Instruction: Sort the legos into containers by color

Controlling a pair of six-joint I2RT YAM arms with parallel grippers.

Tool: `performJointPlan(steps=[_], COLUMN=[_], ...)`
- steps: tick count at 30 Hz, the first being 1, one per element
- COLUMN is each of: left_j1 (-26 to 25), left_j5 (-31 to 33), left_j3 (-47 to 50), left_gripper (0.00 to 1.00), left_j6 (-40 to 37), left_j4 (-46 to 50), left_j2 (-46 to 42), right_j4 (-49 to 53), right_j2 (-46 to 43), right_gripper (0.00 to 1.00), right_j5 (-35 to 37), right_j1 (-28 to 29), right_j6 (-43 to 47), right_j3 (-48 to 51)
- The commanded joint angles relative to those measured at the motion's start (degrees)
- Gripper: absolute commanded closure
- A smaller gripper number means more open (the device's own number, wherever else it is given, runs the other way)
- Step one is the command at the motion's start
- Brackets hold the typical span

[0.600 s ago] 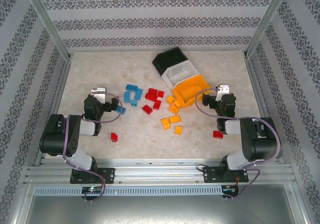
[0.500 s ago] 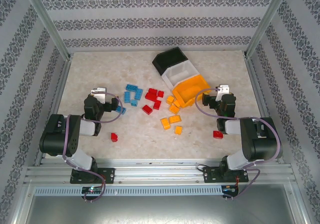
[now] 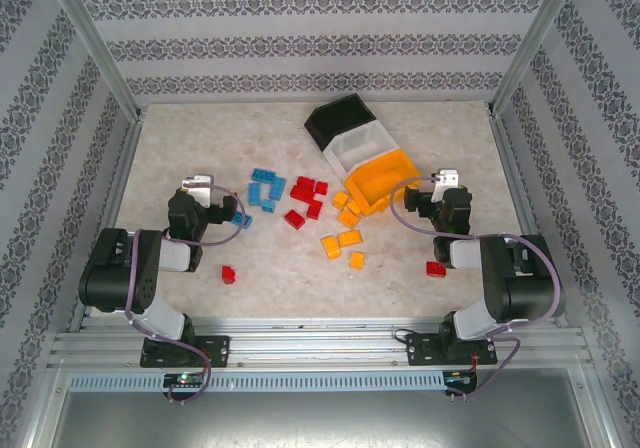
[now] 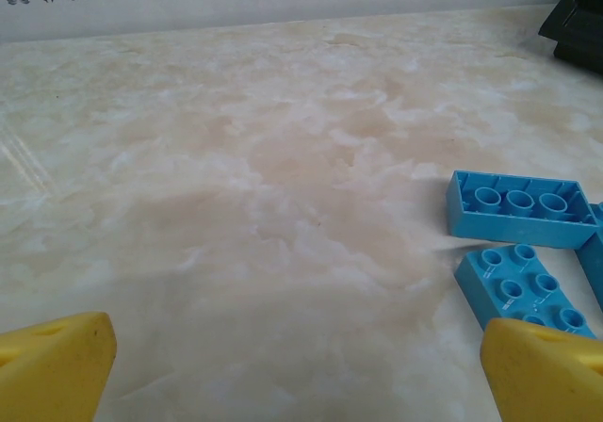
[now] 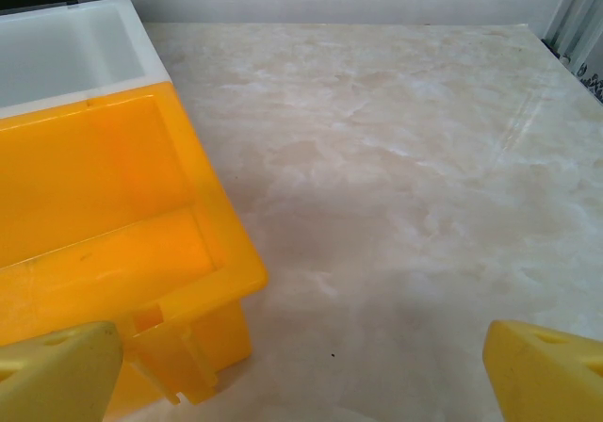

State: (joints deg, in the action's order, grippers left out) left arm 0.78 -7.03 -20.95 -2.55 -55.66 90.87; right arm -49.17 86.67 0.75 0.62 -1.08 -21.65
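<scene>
The legos lie loose mid-table: light blue ones point(image 3: 265, 188), red ones point(image 3: 306, 198) and orange-yellow ones point(image 3: 345, 236). Single red bricks sit at the near left point(image 3: 228, 274) and near right point(image 3: 436, 268). The containers stand in a diagonal row behind them: black point(image 3: 340, 118), white point(image 3: 352, 148) and orange point(image 3: 378, 180). My left gripper point(image 3: 199, 184) is open over bare table, with blue bricks point(image 4: 518, 205) to its right. My right gripper point(image 3: 444, 181) is open beside the orange bin point(image 5: 203, 215), holding nothing.
Patterned walls and metal frame posts point(image 3: 95, 48) close in the marble table point(image 3: 200, 138) on three sides. Bare surface lies at the far left and far right point(image 5: 424, 158). The white bin point(image 5: 66, 59) sits behind the orange one.
</scene>
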Motion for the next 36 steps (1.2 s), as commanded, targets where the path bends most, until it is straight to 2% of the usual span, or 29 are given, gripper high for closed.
performJointPlan(steps=[1,17,23,28,30,33,36], left_j1=[-0.2,-0.2,-0.2,-0.2,-0.2,-0.2,-0.2], left_j5=[0.4,0.4,5.0,5.0,5.0,10.3,18.3], left_j3=[-0.5,-0.5,-1.7,-1.8,-1.7,-1.7,-6.4], left_gripper=[0.00,0.00,0.00,0.00,0.00,0.00,0.00], left_j6=[0.9,0.9,2.5,2.5,2.5,4.2,7.0], left_j4=[0.8,0.7,3.0,3.0,3.1,4.6,18.6], left_j2=[-0.1,-0.1,0.0,-0.1,0.0,-2.9,-9.4], right_j4=[-1.5,-1.6,-1.3,-0.6,0.7,9.4,17.5], right_j2=[-0.1,-0.2,-0.2,-0.3,-1.0,-3.8,-7.6], right_gripper=[0.02,0.02,0.02,0.02,0.02,0.02,0.02], right_j5=[-0.7,-0.7,-1.0,-2.6,-1.1,1.1,3.2], right_j1=[0.1,0.1,-0.1,-0.9,-1.0,-0.9,-0.9], right_j6=[0.0,0.0,-0.2,-0.7,-1.3,-1.8,-2.5], right_j3=[-0.7,-0.7,-0.8,-1.0,-1.7,-5.1,-8.0])
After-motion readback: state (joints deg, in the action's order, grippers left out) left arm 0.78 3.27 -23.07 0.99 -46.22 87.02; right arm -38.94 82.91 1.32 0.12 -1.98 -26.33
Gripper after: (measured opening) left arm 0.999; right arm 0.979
